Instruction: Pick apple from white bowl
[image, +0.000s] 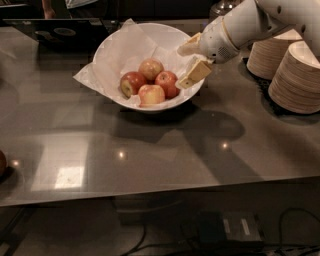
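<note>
The white bowl (117, 47), lined with crumpled white paper, stands at the back middle of the grey table. Several apples lie in it. The bright red apple (167, 82) is the rightmost. A paler apple (151, 67) lies behind it, another pale one (151, 94) in front, and a darker red one (131, 83) to the left. My gripper (190, 61) hangs over the bowl's right rim, just right of the bright red apple. It is open and empty. One fingertip (196, 74) sits close beside the apple, and the other finger (188, 46) is higher and farther back.
Two stacks of beige disposable plates (296, 75) stand right of the bowl, under my arm. A dark flat object (55, 30) lies at the back left. A dark round thing (2, 163) shows at the table's left edge. The table's front edge runs across the lower part of the view.
</note>
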